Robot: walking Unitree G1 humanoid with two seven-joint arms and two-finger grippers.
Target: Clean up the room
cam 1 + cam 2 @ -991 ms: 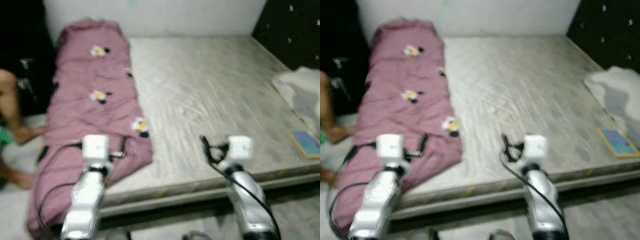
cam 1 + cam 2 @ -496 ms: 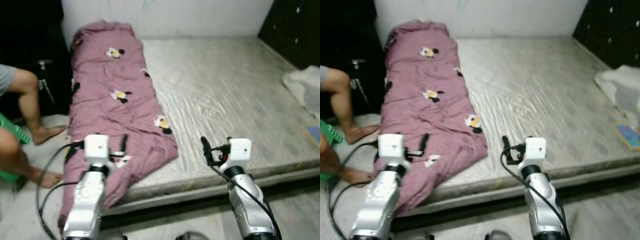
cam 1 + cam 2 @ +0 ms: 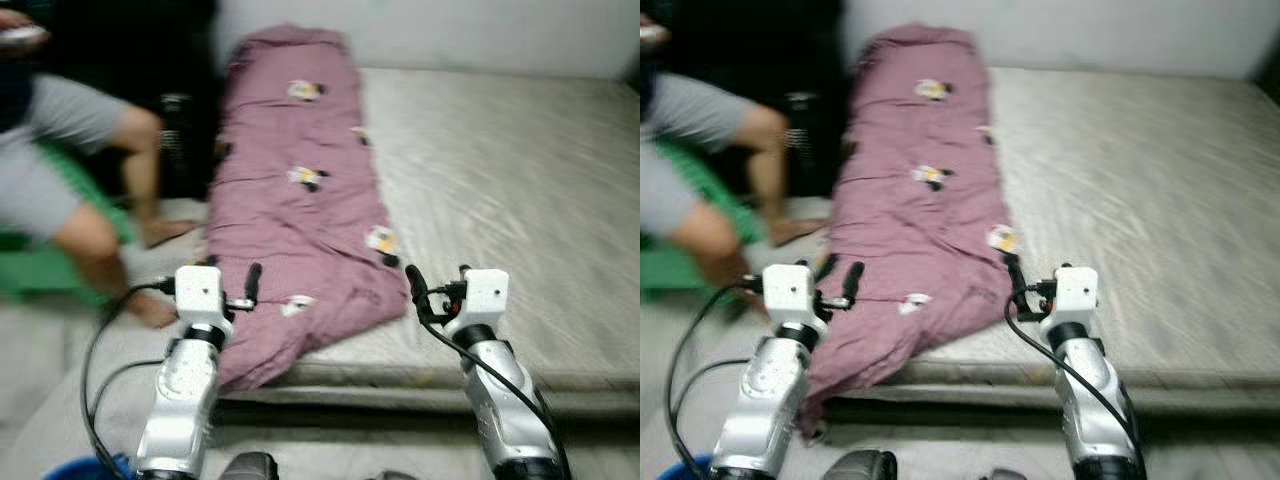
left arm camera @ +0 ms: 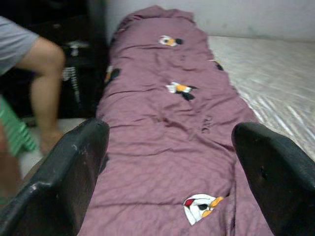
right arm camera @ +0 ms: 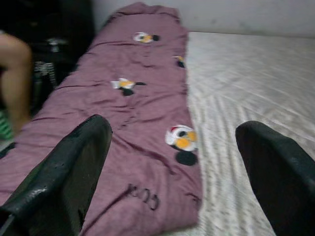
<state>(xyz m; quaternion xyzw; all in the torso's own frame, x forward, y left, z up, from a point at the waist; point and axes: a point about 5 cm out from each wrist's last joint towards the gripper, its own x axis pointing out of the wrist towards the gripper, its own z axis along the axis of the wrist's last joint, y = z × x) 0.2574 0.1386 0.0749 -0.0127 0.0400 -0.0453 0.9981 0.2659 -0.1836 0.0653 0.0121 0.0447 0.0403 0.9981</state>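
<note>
A mauve quilt (image 3: 300,200) with small cartoon prints lies lengthwise along the left side of a bare grey mattress (image 3: 500,180), and its near end hangs over the front edge. My left gripper (image 3: 232,276) is held open just before that hanging end, with nothing between the fingers. My right gripper (image 3: 438,285) is open too, in front of the mattress edge beside the quilt's near right corner. In the left wrist view the quilt (image 4: 167,123) stretches away between the spread fingers (image 4: 64,172). The right wrist view has the quilt (image 5: 133,113) and the mattress (image 5: 246,88).
A person sits to the left of the bed on something green (image 3: 40,270), legs (image 3: 110,230) close to the quilt and feet on the floor. A blue object (image 3: 95,468) lies at the lower left. A white wall runs behind the bed.
The camera has swung to the left, so the bed slid right in the picture and the seated person came further into view. Both grippers stay open and level.
</note>
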